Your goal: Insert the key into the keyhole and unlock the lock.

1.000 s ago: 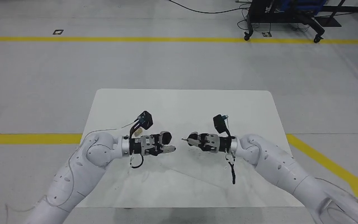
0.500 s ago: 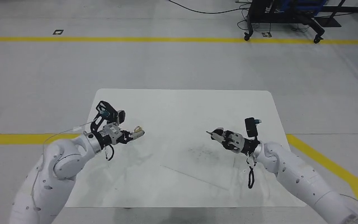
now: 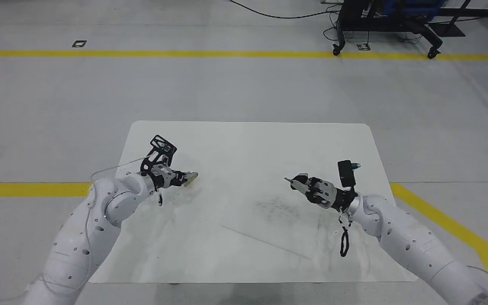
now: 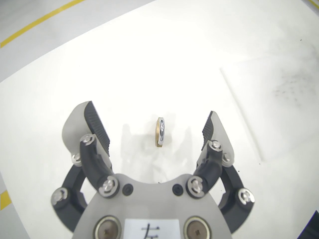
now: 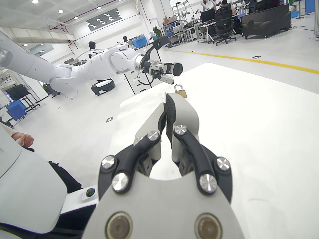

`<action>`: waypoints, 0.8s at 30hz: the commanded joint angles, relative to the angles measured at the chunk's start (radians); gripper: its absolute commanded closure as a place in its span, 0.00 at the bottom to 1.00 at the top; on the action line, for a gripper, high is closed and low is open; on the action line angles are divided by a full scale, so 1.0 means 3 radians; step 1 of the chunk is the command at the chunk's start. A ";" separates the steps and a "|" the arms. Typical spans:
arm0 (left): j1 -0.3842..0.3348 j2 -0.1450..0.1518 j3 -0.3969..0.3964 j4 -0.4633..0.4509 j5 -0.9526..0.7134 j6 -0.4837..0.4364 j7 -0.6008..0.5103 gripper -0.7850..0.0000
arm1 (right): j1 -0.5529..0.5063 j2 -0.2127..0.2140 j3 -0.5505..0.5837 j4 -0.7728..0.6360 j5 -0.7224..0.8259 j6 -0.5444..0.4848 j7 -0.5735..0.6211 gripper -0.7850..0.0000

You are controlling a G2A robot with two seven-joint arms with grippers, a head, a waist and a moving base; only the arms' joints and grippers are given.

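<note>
Separating arms: your left gripper (image 4: 149,111) is released, lock (image 4: 160,132) now on table (image 4: 174,50); right gripper (image 5: 167,100) stays clenched on key (image 3: 287,180). Unlocking is still to come.

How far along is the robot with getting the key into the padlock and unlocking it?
Done: nothing confirmable; the lock stands on the table apart from the key, and it is still locked. In hand: the right gripper is shut on the key. The left gripper hangs open above the lock, not touching. Left: apparently gripping the lock, inserting, turning.
</note>
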State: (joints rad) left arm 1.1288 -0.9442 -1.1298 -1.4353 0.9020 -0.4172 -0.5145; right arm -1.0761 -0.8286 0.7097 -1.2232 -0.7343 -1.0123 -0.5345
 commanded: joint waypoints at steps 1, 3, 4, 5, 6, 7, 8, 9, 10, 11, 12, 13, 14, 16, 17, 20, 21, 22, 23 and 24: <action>-0.0027 -0.0013 0.0062 0.0028 0.0014 -0.0027 -0.0065 0.53 | 0.0000 0.0000 0.0000 0.0000 0.0000 0.0000 0.0000 1.00; -0.0063 -0.0026 0.0121 0.0052 0.0069 -0.0010 -0.0172 0.52 | 0.0000 0.0000 0.0000 0.0000 0.0000 0.0000 0.0000 1.00; -0.0080 -0.0033 0.0148 0.0056 0.0116 0.0028 -0.0213 0.52 | 0.0000 0.0000 0.0000 0.0000 0.0000 0.0000 0.0000 1.00; -0.0093 -0.0041 0.0174 0.0064 0.0161 0.0074 -0.0240 0.52 | 0.0000 0.0000 0.0000 0.0000 0.0000 0.0000 0.0000 1.00; -0.0106 -0.0051 0.0207 0.0069 0.0195 0.0110 -0.0267 0.52 | 0.0000 0.0000 0.0000 0.0000 0.0000 0.0000 0.0000 1.00; -0.0114 -0.0056 0.0221 0.0072 0.0200 0.0112 -0.0280 0.52 | 0.0000 0.0000 0.0000 0.0000 0.0000 0.0000 0.0000 1.00; -0.0121 -0.0062 0.0234 0.0079 0.0188 0.0104 -0.0292 0.53 | 0.0000 0.0000 0.0000 0.0000 0.0000 0.0000 0.0000 1.00; -0.0127 -0.0066 0.0238 0.0083 0.0170 0.0087 -0.0302 0.53 | 0.0000 0.0000 0.0000 0.0000 0.0000 0.0000 0.0000 1.00; -0.0130 -0.0067 0.0234 0.0085 0.0166 0.0082 -0.0312 0.52 | 0.0000 0.0000 0.0000 0.0000 0.0000 0.0000 0.0000 1.00; -0.0128 -0.0067 0.0231 0.0082 0.0167 0.0079 -0.0318 0.52 | 0.0000 0.0000 0.0000 0.0000 0.0000 0.0000 0.0000 1.00; -0.0123 -0.0066 0.0223 0.0071 0.0173 0.0073 -0.0325 0.52 | 0.0000 0.0000 0.0000 0.0000 0.0000 0.0000 0.0000 1.00; -0.0113 -0.0065 0.0214 0.0063 0.0178 0.0069 -0.0330 0.51 | 0.0000 0.0000 0.0000 0.0000 0.0000 0.0000 0.0000 1.00; -0.0103 -0.0063 0.0204 0.0055 0.0184 0.0072 -0.0339 0.52 | 0.0000 0.0000 0.0000 0.0000 0.0000 0.0000 0.0000 1.00; -0.0081 -0.0060 0.0187 0.0037 0.0199 0.0074 -0.0350 0.52 | 0.0000 0.0000 0.0000 0.0000 0.0000 0.0000 0.0000 1.00; -0.0070 -0.0058 0.0178 0.0034 0.0200 0.0073 -0.0361 0.53 | 0.0000 0.0000 0.0000 0.0000 0.0000 0.0000 0.0000 1.00; -0.0041 -0.0056 0.0144 0.0016 0.0175 0.0107 -0.0383 0.58 | 0.0000 0.0000 0.0000 0.0000 0.0000 0.0000 0.0000 1.00; -0.0027 -0.0057 0.0132 0.0009 0.0143 0.0097 -0.0367 0.66 | 0.0000 0.0000 0.0000 0.0000 0.0000 0.0000 0.0000 1.00; -0.0015 -0.0056 0.0118 0.0006 0.0105 0.0068 -0.0350 0.70 | 0.0000 0.0000 0.0000 0.0000 0.0000 0.0000 0.0000 1.00; -0.0010 -0.0054 0.0105 0.0008 0.0097 0.0055 -0.0345 0.72 | 0.0000 0.0000 0.0000 0.0000 0.0000 0.0000 0.0000 1.00; -0.0006 -0.0055 0.0101 0.0007 0.0104 0.0055 -0.0346 0.76 | 0.0000 0.0000 0.0000 0.0000 0.0000 0.0000 0.0000 1.00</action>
State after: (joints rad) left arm 1.1263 -0.9607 -1.0984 -1.4334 0.9315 -0.4001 -0.6181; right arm -1.0761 -0.8286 0.7097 -1.2232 -0.7343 -1.0123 -0.5345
